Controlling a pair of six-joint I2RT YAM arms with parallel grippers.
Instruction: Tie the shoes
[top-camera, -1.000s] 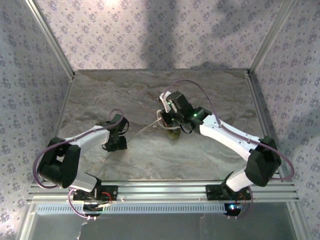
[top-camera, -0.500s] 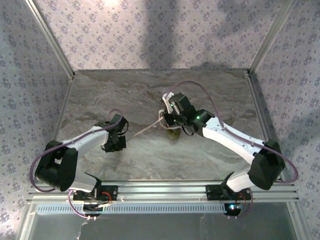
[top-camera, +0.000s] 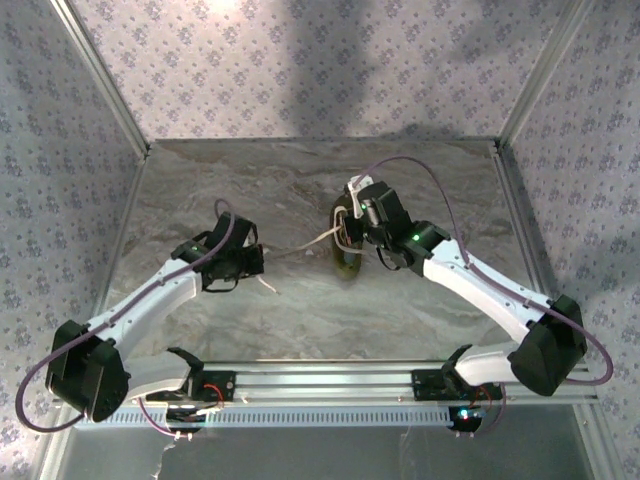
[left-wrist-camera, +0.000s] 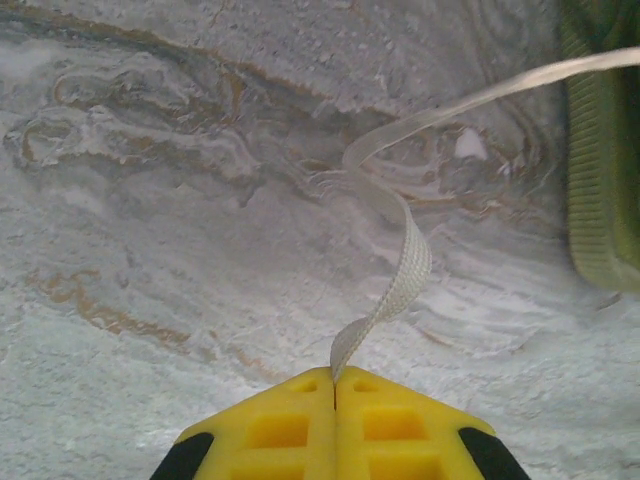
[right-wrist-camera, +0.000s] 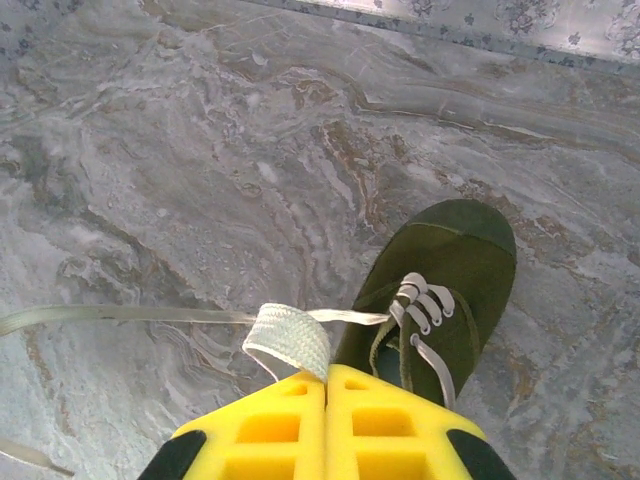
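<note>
Two arms: the left gripper (top-camera: 252, 262) and the right gripper (top-camera: 350, 222) are both working over the table (top-camera: 200, 200), each one pinching a piece of white lace.
Left gripper: its yellow fingers (left-wrist-camera: 400, 430) are pressing flat against each other, clamping the end of a flat lace (left-wrist-camera: 405, 270) in the seam between them.
Left lace: it is rising out of the fingertips, curling once and running off toward the upper right of the wrist view, passing over the ribbed green edge of the shoe (left-wrist-camera: 600, 150).
Loose tail: seen from above, a short white end (top-camera: 268, 287) is trailing on the table just beside the left gripper.
Right gripper: its jaws are closing tight on a folded loop of lace (right-wrist-camera: 288, 340), which is bulging out just above the fingertips.
Right strand: a thin strand (right-wrist-camera: 120, 315) is stretching from the loop toward the left edge of the wrist view, while another is leading right into the eyelets.
Shoe: it is sitting upright on its sole near the middle of the table, its toe pointing toward the far wall (right-wrist-camera: 500, 15), its laced front lying just beside the right gripper.
From above: the right gripper is covering much of the shoe, and the lace is spanning the gap between shoe and left gripper.
Table: its marbled grey surface is carrying nothing else near the shoe.
</note>
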